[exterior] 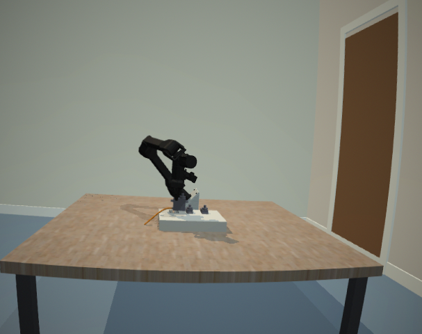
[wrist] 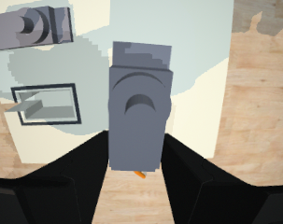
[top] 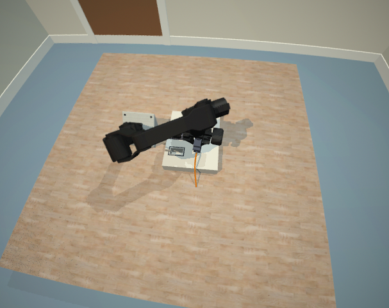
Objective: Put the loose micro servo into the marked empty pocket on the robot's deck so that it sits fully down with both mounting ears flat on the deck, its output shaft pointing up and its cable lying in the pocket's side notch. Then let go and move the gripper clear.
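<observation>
My gripper point(top: 197, 140) point(exterior: 181, 197) point(wrist: 135, 138) is shut on the loose grey micro servo point(top: 197, 145) point(exterior: 178, 204) point(wrist: 138, 121). The servo's output shaft faces up toward the wrist camera. It is above the cream deck point(top: 207, 162) point(exterior: 192, 225) point(wrist: 197, 126); the exact gap is hard to tell. Its orange cable point(top: 195, 165) point(exterior: 153, 216) point(wrist: 139, 175) extends past the deck's edge. The dark-outlined empty pocket point(top: 183, 151) point(wrist: 77, 104) is left of the servo in the wrist view, its long side about a quarter turn from the servo's. Its side notch faces left there.
A seated servo point(exterior: 189, 209) point(wrist: 31, 25) stands in the deck beside the empty pocket, and another seated servo point(exterior: 204, 209) is farther along. A pale plate with dark holes point(top: 138, 117) stands left of the deck in the top view, partly behind the arm. The wooden table point(top: 220, 231) point(exterior: 96, 248) carries everything.
</observation>
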Motion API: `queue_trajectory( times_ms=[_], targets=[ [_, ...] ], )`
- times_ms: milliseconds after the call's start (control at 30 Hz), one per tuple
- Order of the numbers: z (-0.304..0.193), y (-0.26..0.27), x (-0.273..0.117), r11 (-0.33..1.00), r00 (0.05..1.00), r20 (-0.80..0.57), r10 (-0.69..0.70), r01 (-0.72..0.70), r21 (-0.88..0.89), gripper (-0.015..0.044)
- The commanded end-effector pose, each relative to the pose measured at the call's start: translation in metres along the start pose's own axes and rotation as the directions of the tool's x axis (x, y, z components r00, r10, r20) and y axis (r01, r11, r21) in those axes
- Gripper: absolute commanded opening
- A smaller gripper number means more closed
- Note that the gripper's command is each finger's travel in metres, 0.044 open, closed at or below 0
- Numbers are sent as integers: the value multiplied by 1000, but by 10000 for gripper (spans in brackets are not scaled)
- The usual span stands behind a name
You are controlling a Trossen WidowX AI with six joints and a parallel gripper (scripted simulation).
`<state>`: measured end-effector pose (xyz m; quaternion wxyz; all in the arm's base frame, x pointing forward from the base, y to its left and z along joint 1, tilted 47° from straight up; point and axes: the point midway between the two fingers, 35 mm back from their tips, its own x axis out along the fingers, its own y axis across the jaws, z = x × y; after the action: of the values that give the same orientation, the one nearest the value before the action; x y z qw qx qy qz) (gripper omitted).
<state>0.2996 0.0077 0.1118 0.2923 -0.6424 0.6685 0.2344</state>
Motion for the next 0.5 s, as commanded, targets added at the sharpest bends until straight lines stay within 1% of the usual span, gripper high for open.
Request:
queue_trajectory(
  times_ms=[0,233,467],
  targets=[
    [-2,0,-2,992,1000,-1,-5,5,126,0],
    [-2,0,-2,932,1000,-1,-5,5,362,0],
    [-2,0,-2,817,1000,-1,-5,5,576,0]
  ],
)
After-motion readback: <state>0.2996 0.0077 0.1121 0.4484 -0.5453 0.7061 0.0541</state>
